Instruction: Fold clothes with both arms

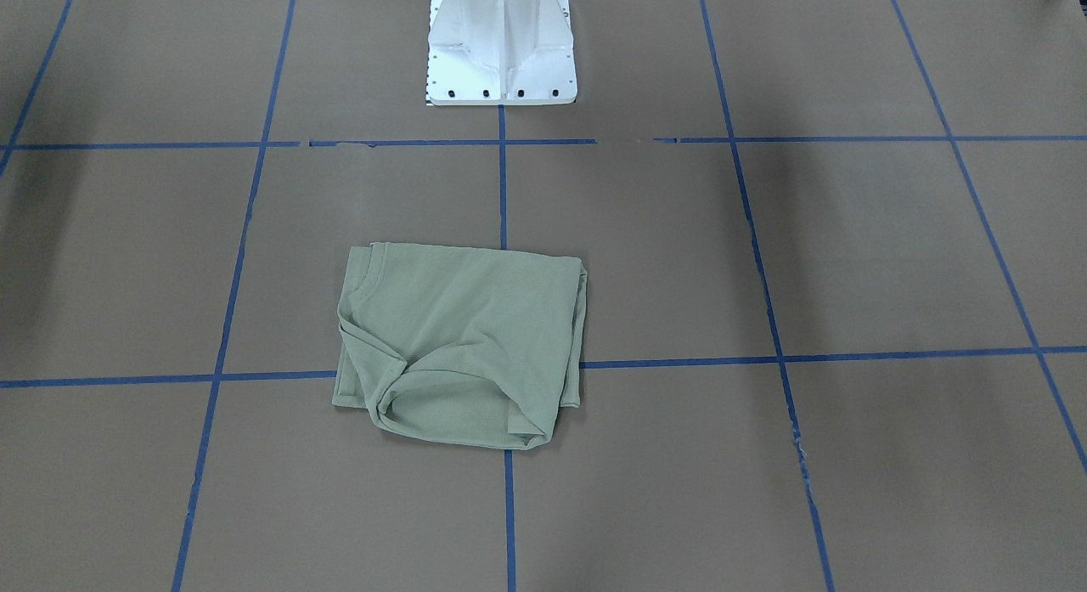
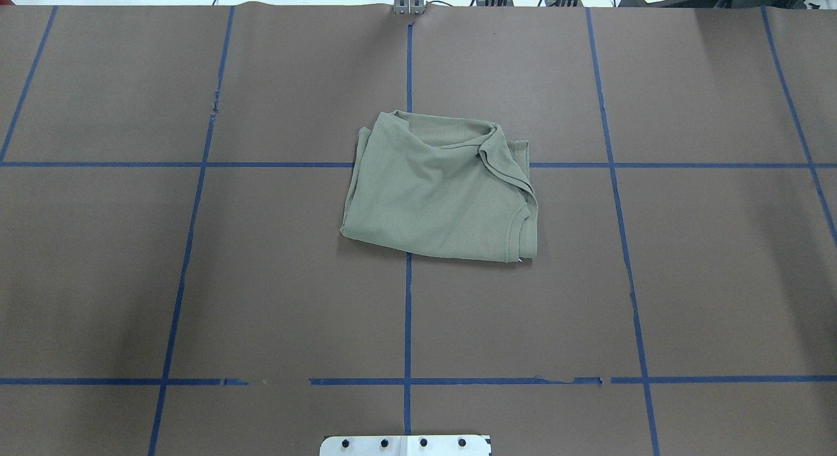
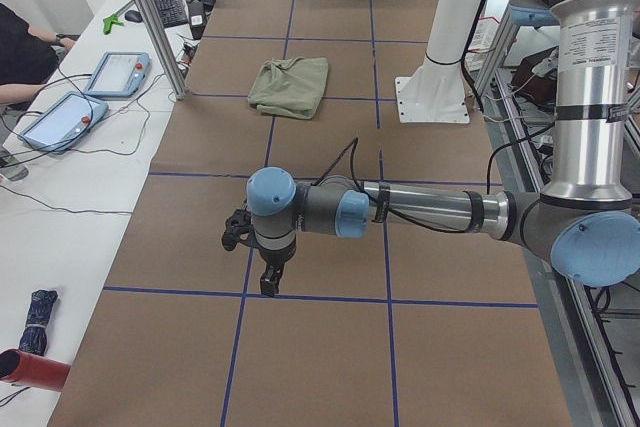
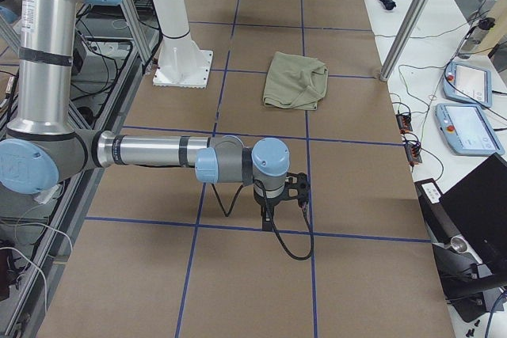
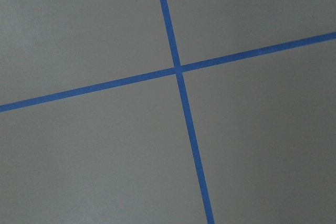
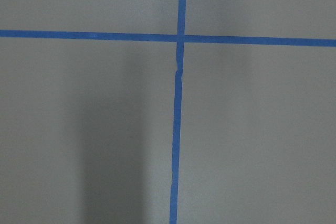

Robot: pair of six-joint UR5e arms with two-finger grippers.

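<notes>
Flat grey-brown table covering (image 5: 79, 171) fills frame, matte, evenly lit. Two blue tape lines on it. Steep tape line (image 5: 191, 129) runs from top edge, left of centre, down to bottom edge, right of centre. Shallow tape line (image 5: 89, 89) runs from left edge near mid-height, rising to right edge, upper part. Lines meet at tape crossing (image 5: 178, 69), above frame centre. Steep strip possibly on top there; hard to tell. Lower-left quadrant largest.
</notes>
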